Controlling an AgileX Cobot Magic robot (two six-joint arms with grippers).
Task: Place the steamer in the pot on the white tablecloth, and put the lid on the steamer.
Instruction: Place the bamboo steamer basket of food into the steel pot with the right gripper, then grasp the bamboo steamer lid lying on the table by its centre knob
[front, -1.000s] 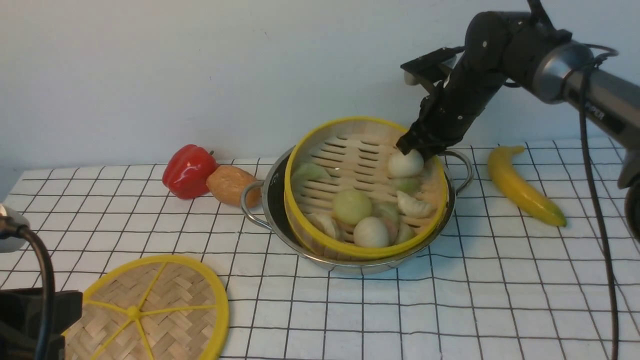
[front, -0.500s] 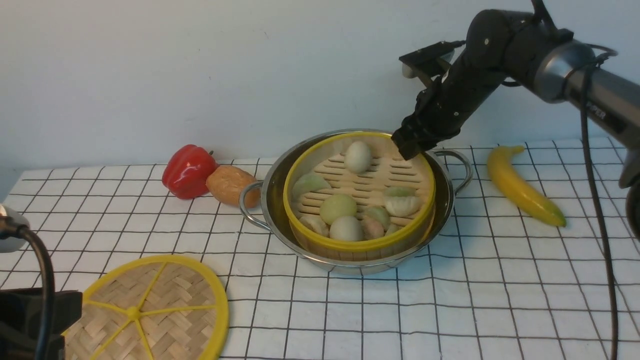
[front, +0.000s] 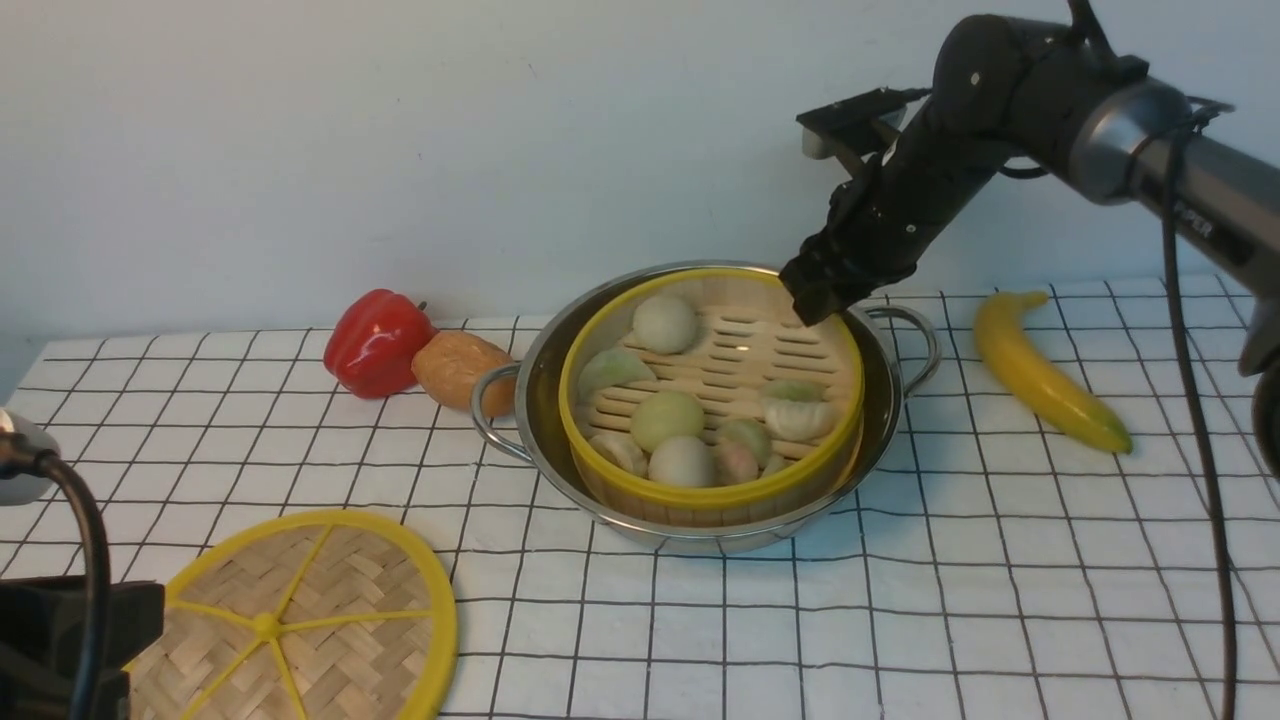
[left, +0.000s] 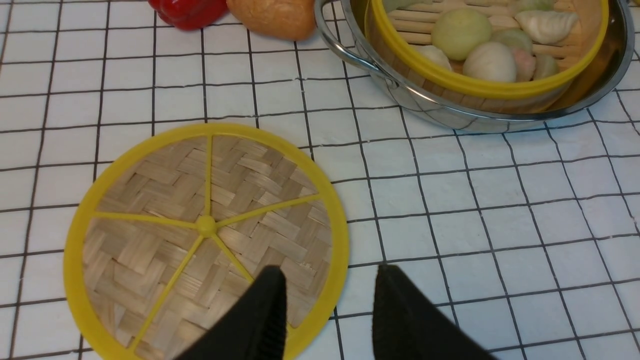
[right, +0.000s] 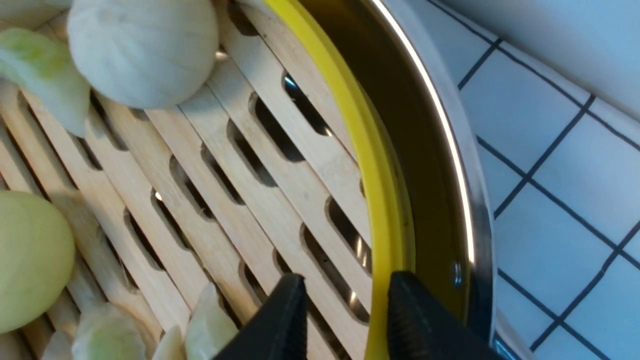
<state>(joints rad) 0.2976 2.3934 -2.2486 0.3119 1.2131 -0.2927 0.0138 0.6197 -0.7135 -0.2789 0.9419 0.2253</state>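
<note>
Seated level inside the pot (front: 700, 532): the steamer (front: 745, 350), buns and dumplings (front: 672, 418) scattered over its slatted base. Under the pot, the white tablecloth (front: 1000, 600) spread over the desk.

Poised just above the pot's far right edge: the right tool (front: 815, 295), jaws apart and clamped on nothing, one finger (right: 280, 320) over the slats, the other over the steamer's yellow rim.

Well apart from the pot, off its near left side: the lid (front: 290, 620), flat on the cloth, centre knob up. Over the lid's rim: the left tool (left: 327, 305), jaws apart, nothing between them; no contact with the lid.

Just beside the pot's left handle: a brown roll (front: 462, 370), then a red pepper (front: 378, 340). Right of the pot, clear of its handle: a banana (front: 1045, 370).
</note>
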